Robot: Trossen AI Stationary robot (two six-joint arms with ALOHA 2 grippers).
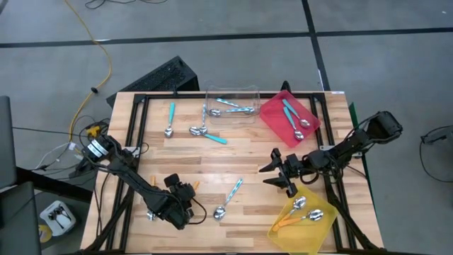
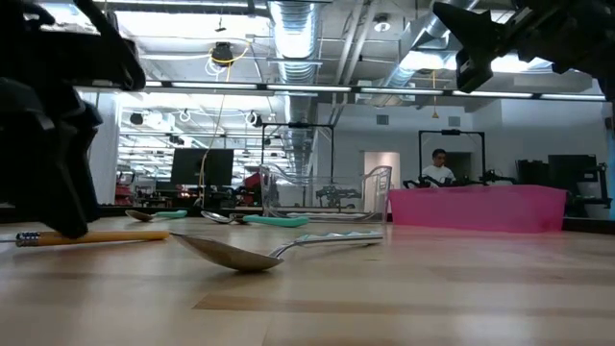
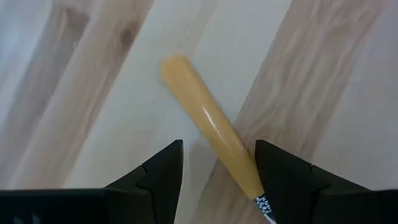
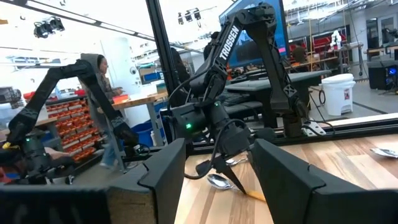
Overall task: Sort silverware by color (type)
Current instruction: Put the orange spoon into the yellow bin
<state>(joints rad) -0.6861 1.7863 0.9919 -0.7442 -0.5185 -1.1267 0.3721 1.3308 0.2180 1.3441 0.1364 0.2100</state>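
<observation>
**Left claw straddles an orange spoon handle near the table's front edge**

An orange-handled spoon (image 3: pixel 211 134) lies flat on the wooden table (image 1: pixel 262 159), its handle running between the fingers of the left gripper (image 1: pixel 185 200), which stand wide on either side without pinching it. In the low view the same orange handle (image 2: pixel 91 236) rests on the wood beside the dark gripper body.

Just beside it, toward the table's middle, a light blue-handled spoon (image 1: pixel 228 197) lies bowl up. Farther back, a teal-handled spoon (image 1: pixel 170 118) lies alone, and two more spoons (image 1: pixel 205 132) lie touching in front of the clear tray (image 1: pixel 252 91), which holds further teal and blue spoons. The red tray (image 1: pixel 272 117) carries two teal-handled spoons (image 1: pixel 294 119). The yellow tray (image 1: pixel 283 228) at the front right holds orange-handled spoons (image 1: pixel 301 212).

The right gripper (image 1: pixel 283 172) hangs above the table between the red and yellow trays, fingers spread wide and holding nothing.

Beyond the table, a person (image 2: pixel 440 169) is in the room behind.
</observation>
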